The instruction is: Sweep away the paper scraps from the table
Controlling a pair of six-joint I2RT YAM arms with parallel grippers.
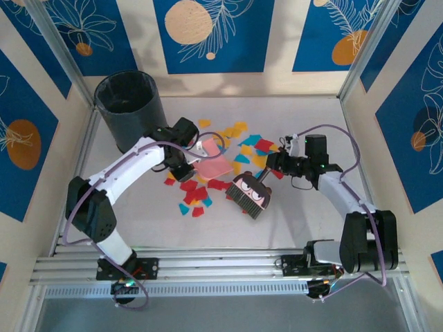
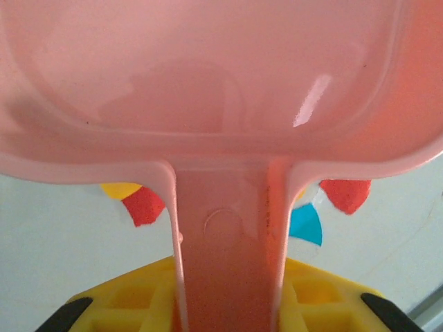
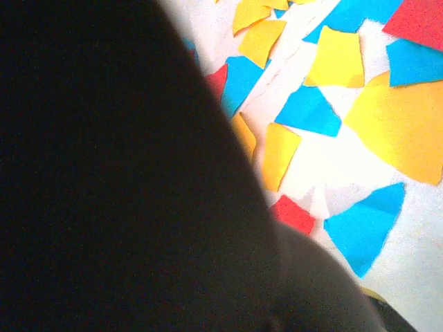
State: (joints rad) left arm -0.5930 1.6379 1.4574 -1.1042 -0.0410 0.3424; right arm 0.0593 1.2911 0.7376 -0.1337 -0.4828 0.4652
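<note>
Standing well to the left of the pink dustpan (image 1: pixel 211 166) and behind it is a black bin (image 1: pixel 128 107), where the load will presumably go. Just left of the dustpan, the left gripper (image 1: pixel 181 164) is closed narrow on the pan's handle; the left wrist view has its yellow fingers (image 2: pixel 138 304) on either side of that handle and the pan floor reaching forward over the table (image 1: pixel 304 221).

The paper scraps (image 1: pixel 242 142) lie loose all around the dustpan. Red ones are in front of it and to its left, while yellow, teal and red ones fan out to its right and behind. None appear to be inside it yet. Right of the dustpan and a little nearer the arms, the brush (image 1: pixel 250 195) with the cartoon face is held face up above the scraps. Its dark handle runs up into the right gripper (image 1: pixel 271 169), which is clamped tight on it. A dark mass hides the finger contact in the right wrist view, with scraps (image 3: pixel 332 62) bright beside it.

To do the sweep well, I judge the pan's lip should sit flat on the table so paper cannot slide under. The brush should then pull in short, light strokes leftward toward the pan mouth, starting from the farthest scraps. Hard flicks would scatter such light pieces past the pan.
</note>
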